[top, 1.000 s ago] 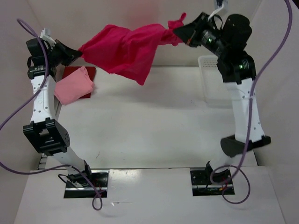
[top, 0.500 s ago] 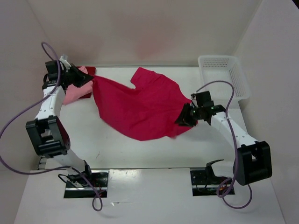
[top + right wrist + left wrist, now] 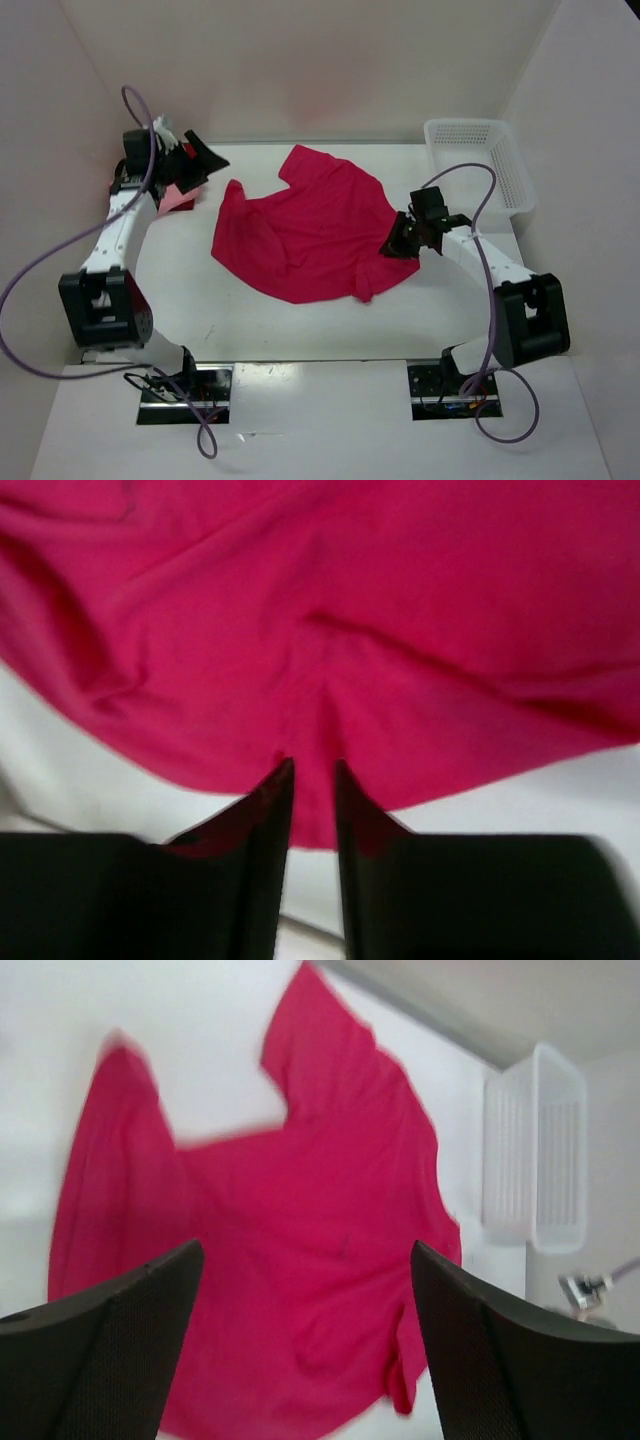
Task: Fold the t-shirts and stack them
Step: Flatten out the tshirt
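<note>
The magenta t-shirt [image 3: 305, 235] lies spread and wrinkled on the white table, and it fills most of the left wrist view [image 3: 290, 1260]. My left gripper [image 3: 200, 165] hovers open off the shirt's far left corner, with nothing between its fingers [image 3: 305, 1250]. Under that arm a light pink t-shirt [image 3: 178, 196] peeks out, with a sliver of the dark red t-shirt [image 3: 182, 153] behind it. My right gripper [image 3: 390, 245] sits at the shirt's right edge. Its jaws [image 3: 312, 765] stand narrow, and nothing is in between them.
A white mesh basket [image 3: 478, 165] stands at the back right corner, also seen in the left wrist view [image 3: 535, 1150]. White walls close in the table at the back and sides. Purple cables loop off both arms.
The magenta shirt came down from mid-air and now lies flat on the table. My left gripper let go of it and moved lower. My right gripper dropped to the shirt's right edge.
</note>
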Controlling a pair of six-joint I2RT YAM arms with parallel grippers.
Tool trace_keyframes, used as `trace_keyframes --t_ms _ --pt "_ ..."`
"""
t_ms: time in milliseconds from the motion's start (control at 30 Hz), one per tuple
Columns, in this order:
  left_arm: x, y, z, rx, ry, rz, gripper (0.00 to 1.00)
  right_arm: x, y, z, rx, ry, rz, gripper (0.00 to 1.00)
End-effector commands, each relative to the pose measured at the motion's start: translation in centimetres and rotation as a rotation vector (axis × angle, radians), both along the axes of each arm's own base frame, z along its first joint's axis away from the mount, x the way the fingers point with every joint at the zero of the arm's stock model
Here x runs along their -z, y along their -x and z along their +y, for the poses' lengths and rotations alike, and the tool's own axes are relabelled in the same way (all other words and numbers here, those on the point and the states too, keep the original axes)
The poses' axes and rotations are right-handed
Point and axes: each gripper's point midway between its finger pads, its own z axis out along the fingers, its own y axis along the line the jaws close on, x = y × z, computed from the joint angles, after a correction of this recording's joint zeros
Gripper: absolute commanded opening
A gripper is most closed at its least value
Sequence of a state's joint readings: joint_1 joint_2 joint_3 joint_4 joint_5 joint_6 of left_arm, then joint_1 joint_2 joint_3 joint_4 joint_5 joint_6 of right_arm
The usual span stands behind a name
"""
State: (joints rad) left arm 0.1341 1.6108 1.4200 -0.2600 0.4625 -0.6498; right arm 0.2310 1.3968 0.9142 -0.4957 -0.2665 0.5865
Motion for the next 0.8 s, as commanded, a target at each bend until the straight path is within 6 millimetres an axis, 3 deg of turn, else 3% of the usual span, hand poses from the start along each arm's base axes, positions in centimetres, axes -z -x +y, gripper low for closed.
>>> trace_keyframes --t_ms 0,33,67,167,200,367,533,700,767 --pt "4.1 6.5 0.6 -0.037 -0.075 0.092 0.91 -1.3 -4.9 -1.0 0.079 0.065 -0.127 0.31" --pt "5.5 7.9 0.4 -0.030 -0.080 0.118 0.85 -1.7 -5.8 -0.9 0.054 0.080 -0.150 0.34" --pt "8.4 10.3 0.2 -0.036 -0.079 0.180 0.80 -1.3 -5.8 -0.3 0.025 0.092 -0.132 0.37" --pt "13.4 13.5 0.3 -0.062 -0.101 0.308 0.71 0.9 -5.5 1.2 -0.055 0.154 -0.084 0.45" --pt "14.3 14.0 0.3 -0.060 -0.099 0.334 0.71 2.5 -4.9 1.5 -0.071 0.167 -0.037 0.46" --pt "16.7 13.2 0.2 -0.086 -0.075 0.419 0.78 4.1 -5.1 3.4 -0.118 0.190 -0.020 0.54" --pt "19.3 12.6 -0.1 -0.119 -0.017 0.478 0.78 4.9 -6.5 3.0 -0.092 0.240 -0.013 0.54" --pt "21.2 11.4 -0.7 -0.103 -0.014 0.516 0.61 6.1 -6.3 2.9 -0.095 0.265 0.009 0.49" --pt "21.8 10.9 -1.1 -0.100 -0.009 0.522 0.47 6.5 -6.2 2.9 -0.096 0.269 0.019 0.42"
